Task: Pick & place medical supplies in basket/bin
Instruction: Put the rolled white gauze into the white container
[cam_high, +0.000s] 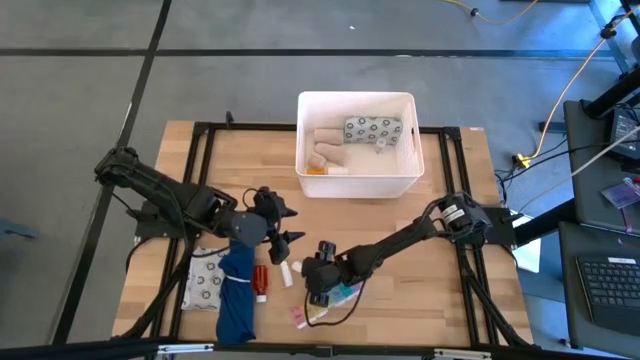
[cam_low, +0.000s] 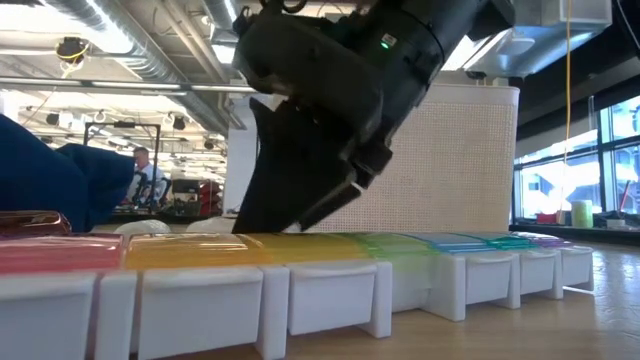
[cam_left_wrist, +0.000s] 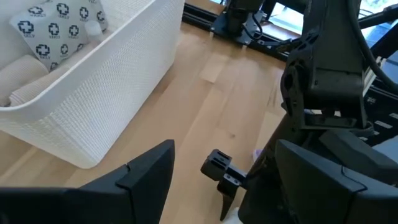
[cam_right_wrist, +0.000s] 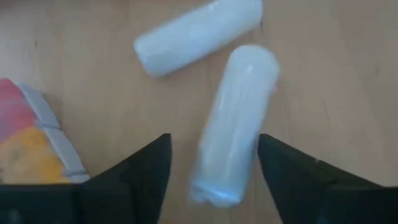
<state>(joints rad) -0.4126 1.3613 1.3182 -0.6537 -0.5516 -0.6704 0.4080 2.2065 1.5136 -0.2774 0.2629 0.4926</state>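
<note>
Down low on the wooden table (cam_high: 440, 240), the right gripper (cam_right_wrist: 211, 171) stands open, its fingers straddling a smooth white gauze roll (cam_right_wrist: 233, 124) beside the rainbow pill organizer (cam_low: 300, 270); the left gripper (cam_left_wrist: 205, 180) hovers open near the textured white bin (cam_high: 355, 185).

grey floor (cam_high: 80, 100), ceiling ducts (cam_low: 110, 50), bright windows (cam_low: 560, 165)

Two dark jointed arms, black cables, green indicator light.

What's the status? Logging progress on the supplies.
Right claw open astride a white wrapped gauze roll, not gripping. Left claw open, idle mid-table. White plastic tub part-filled. Second white roll close by.
</note>
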